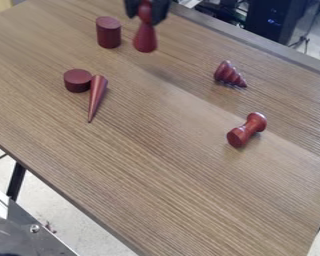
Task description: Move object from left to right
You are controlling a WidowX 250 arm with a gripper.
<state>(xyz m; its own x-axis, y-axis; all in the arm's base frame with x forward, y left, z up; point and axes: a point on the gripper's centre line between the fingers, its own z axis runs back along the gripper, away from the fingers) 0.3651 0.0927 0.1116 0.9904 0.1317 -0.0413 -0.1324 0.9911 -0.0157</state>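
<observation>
The gripper, far side, is clamped on the upright red pawn, right of the tall cylinder.

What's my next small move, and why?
Probably ease the gripper toward the view's right, above the table: it grips the red pawn-shaped piece by its upper end, seemingly lifted, left of the ridged cone and dumbbell-shaped piece.
</observation>
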